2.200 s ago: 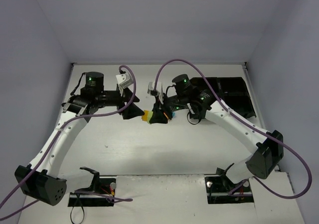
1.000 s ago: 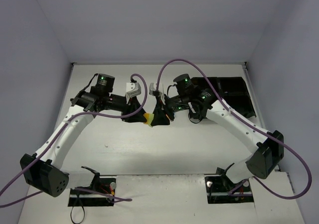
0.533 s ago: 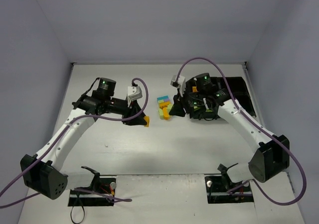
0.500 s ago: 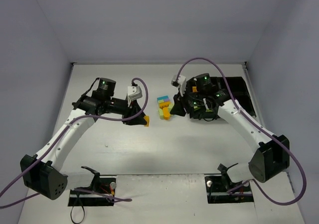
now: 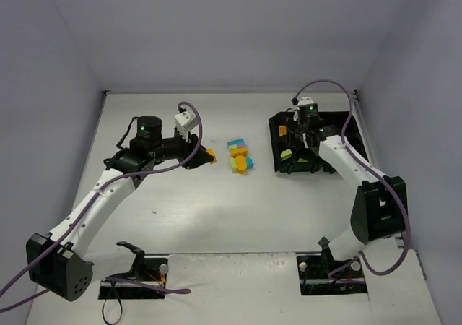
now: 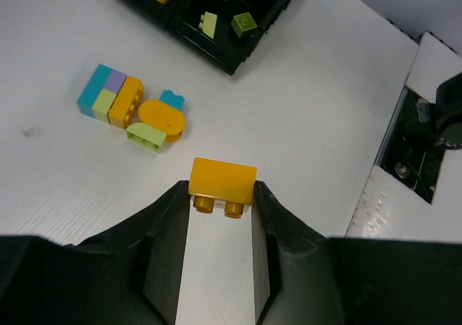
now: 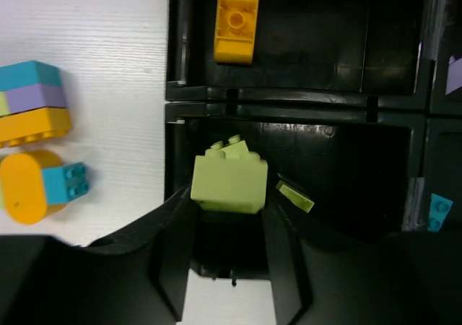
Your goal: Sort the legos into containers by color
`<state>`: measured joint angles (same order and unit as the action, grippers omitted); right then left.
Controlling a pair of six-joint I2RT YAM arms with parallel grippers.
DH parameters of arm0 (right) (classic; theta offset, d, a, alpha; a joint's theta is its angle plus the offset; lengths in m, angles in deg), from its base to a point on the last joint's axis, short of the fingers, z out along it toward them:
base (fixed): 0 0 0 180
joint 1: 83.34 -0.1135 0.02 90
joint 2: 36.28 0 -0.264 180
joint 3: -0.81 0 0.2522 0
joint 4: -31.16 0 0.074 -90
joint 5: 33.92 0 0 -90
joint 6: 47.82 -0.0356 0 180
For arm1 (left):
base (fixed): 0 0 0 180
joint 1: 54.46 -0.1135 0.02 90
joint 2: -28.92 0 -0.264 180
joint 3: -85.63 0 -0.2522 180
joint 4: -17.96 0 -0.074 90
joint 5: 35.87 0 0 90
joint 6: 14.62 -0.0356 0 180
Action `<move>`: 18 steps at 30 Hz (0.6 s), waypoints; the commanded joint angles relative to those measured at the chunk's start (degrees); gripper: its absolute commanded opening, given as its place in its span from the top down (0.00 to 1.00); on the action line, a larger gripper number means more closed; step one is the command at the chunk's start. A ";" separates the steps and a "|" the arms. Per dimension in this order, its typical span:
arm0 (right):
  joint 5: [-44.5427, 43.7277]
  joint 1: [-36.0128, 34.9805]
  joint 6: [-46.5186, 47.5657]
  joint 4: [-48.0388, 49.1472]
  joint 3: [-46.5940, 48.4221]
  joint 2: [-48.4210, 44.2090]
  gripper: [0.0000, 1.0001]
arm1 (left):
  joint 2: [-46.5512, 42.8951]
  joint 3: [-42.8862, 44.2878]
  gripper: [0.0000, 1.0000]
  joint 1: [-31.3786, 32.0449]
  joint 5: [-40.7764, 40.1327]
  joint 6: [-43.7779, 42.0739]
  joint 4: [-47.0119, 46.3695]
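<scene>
Above white table (image 6: 310, 123), left fingers (image 6: 162, 245) grip orange brick (image 6: 223, 180); right fingers (image 7: 177, 245) grip green brick (image 7: 229, 180) over tray (image 7: 289, 112)

No legible text, label, brand, number or sign was visible on any surface in the three views.

Robot test cell in a lab. Plain white counter (image 5: 216, 217), boxed on three sides by bare pale lavender walls (image 5: 216, 36); no furniture or household goods. Left arm (image 5: 94, 202) and right arm (image 5: 354, 170), white with black joints, bolted at the near edge. Purple cables (image 5: 328, 82) loop loose above the arms. Cut-outs (image 5: 144, 276) in the counter by the bases expose wiring. Only props are small toy bricks (image 5: 238, 155) and a black divided tray (image 7: 289, 110).
</scene>
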<state>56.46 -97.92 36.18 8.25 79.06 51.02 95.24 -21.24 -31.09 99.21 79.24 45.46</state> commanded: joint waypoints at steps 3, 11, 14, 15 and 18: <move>-3.90 1.40 -6.56 3.17 1.96 3.84 0.53 | 1.43 1.53 1.00 0.79 -5.70 7.13 -9.16; -3.02 1.84 -7.53 2.91 0.47 -3.97 0.43 | 11.61 9.70 1.00 1.67 -7.72 7.22 -12.06; -2.14 1.93 -8.85 2.91 -0.50 -9.25 0.43 | 17.86 15.76 0.97 2.99 -7.99 6.17 -12.77; -1.53 2.02 -9.29 2.91 -1.20 -10.57 0.43 | 19.88 19.43 0.94 3.34 -7.82 5.99 -13.21; -0.91 2.20 -10.70 2.91 -2.96 -15.66 0.43 | 27.87 26.72 0.89 4.92 -5.54 6.51 -17.95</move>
<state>55.17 -96.37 27.90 8.97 77.31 41.41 119.92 -1.87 -27.74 91.69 85.45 35.75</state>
